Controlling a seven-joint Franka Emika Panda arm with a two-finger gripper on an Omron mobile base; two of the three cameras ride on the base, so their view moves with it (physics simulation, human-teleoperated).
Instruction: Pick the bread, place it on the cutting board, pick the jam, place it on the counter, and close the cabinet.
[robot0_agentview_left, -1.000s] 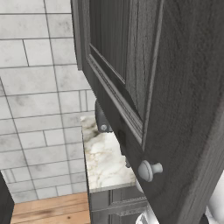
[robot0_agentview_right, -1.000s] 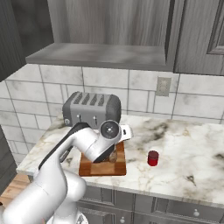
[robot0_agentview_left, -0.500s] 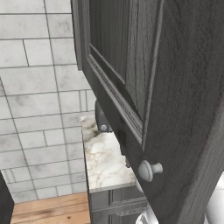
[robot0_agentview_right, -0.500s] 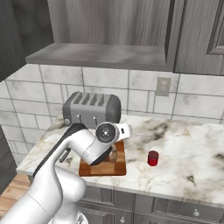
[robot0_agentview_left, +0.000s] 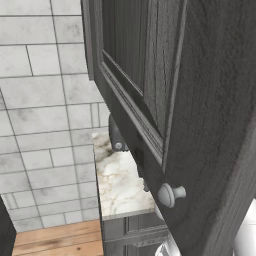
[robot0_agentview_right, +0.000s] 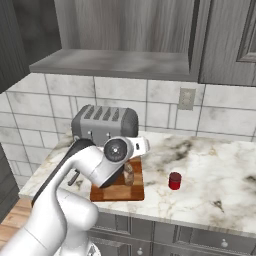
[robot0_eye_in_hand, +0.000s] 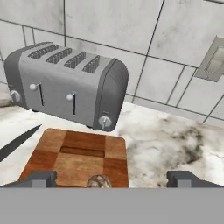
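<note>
One open cabinet (robot0_agentview_left: 200, 100) door is hanging above one marbled counter (robot0_agentview_right: 215, 175), where one toaster (robot0_agentview_right: 102, 122) is standing behind one cutting board (robot0_eye_in_hand: 78, 157). One bread (robot0_eye_in_hand: 99, 181) piece is lying near the board's middle, one red jar (robot0_agentview_right: 174, 180) sitting right of the board. The gripper (robot0_eye_in_hand: 109, 178) is hovering with fingers spread wide, holding nothing.

The toaster (robot0_agentview_right: 104, 124) blocked the tabletop's (robot0_agentview_right: 215, 172) back left, just behind the cutting board (robot0_agentview_right: 120, 188); right of the small red jar (robot0_agentview_right: 174, 180) the marble lay open. The cabinet (robot0_agentview_left: 200, 100) door hung ajar overhead.
</note>
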